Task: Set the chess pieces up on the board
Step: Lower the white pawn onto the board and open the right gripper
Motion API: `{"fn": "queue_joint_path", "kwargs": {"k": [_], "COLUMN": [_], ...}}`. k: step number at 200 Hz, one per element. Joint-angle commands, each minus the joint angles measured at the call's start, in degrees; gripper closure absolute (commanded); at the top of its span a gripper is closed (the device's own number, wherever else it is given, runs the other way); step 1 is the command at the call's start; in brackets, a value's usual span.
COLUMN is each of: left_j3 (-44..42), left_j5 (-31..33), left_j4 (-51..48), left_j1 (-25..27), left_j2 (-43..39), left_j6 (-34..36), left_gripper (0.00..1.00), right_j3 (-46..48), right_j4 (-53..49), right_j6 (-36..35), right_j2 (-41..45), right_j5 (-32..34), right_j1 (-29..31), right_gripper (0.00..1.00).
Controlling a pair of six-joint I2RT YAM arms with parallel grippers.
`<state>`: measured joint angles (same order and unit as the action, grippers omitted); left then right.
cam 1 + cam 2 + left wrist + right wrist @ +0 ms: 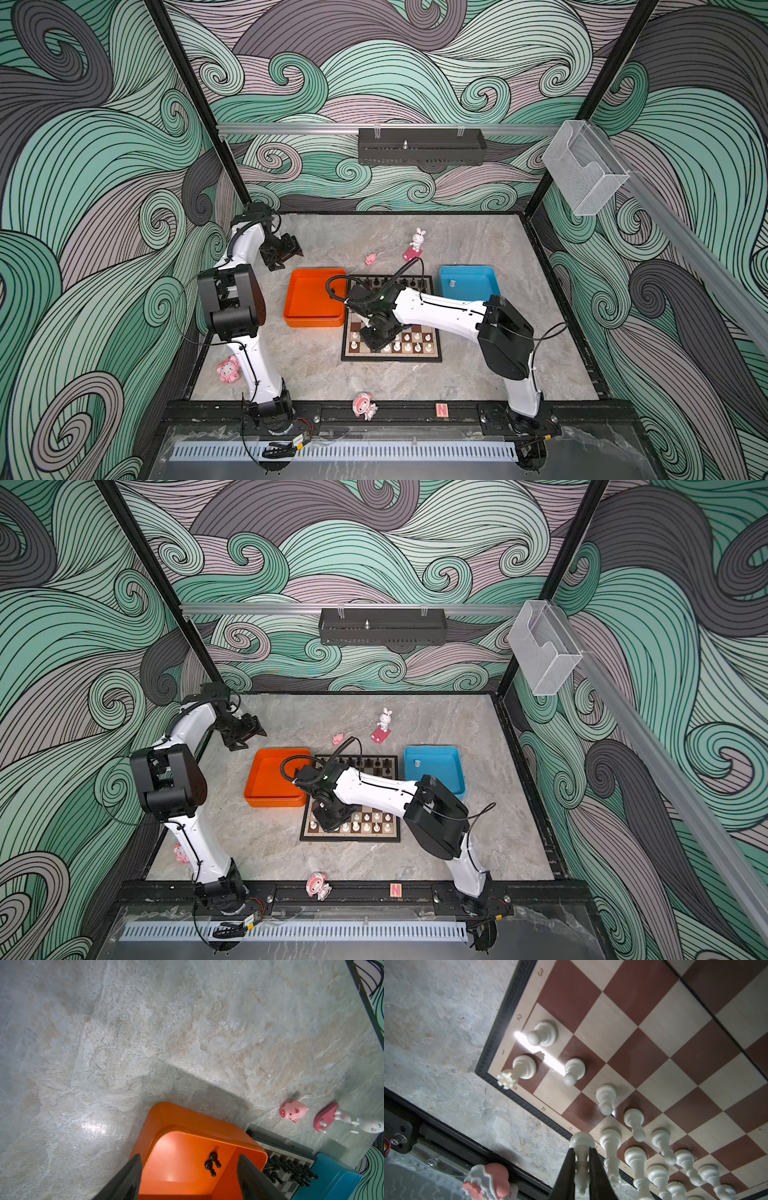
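My right gripper (581, 1153) is clamped on a white piece (581, 1139), its two dark fingers pinching the slim waist just behind the round base. The piece is glossy ivory plastic, turned like a little baluster. Its base points towards the board (675, 1022) and hangs over the near rim by the letter c. I cannot tell whether it touches. In both top views my wrist hides it, over the board's near-left quarter.

The board is flat, with reddish-brown and cream squares, a cream margin carrying letters and digits, and a black patterned border. The other white pieces (635, 1120) stand upright in the two rows along the near edge. A notch-topped piece (521, 1070) sits on the dark near-left corner square, with a pawn (543, 1033) on the cream square behind it and more pawns along that second row. The two first-row squares next to the notch-topped piece are bare. The black pieces (291, 1167) line the far edge.

My left gripper (189, 1157) hangs with its jaws spread and nothing between them, over the table by the far-left corner of the orange tray (187, 1120) just beside the board's left edge. Two black chessmen (212, 1163) lie on their sides on the tray floor. One small white piece (452, 284) sits in the blue tray (478, 269) off the board's far-right corner.
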<state>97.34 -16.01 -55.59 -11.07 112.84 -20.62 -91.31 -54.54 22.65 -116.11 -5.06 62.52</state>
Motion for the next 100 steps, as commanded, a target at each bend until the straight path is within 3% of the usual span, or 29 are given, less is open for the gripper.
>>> {"fn": "queue_joint_path", "kwargs": {"k": [1, 100], "left_j3": [-0.57, -0.66], "left_j5": [-1.39, -2.05], "left_j4": [0.40, 0.67], "left_j1": [0.26, 0.26], "left_j2": [0.81, 1.33], "left_j6": [-0.45, -0.30], "left_gripper": [0.25, 0.25], "right_j3": [-1.41, -2.89], "right_j4": [-0.41, -0.44], "right_j6": [-0.77, -1.50], "right_j2": [-1.83, -3.09], "right_j5": [-0.43, -0.90], "right_j1": [-0.21, -0.82], "right_gripper": [0.86, 0.85]}}
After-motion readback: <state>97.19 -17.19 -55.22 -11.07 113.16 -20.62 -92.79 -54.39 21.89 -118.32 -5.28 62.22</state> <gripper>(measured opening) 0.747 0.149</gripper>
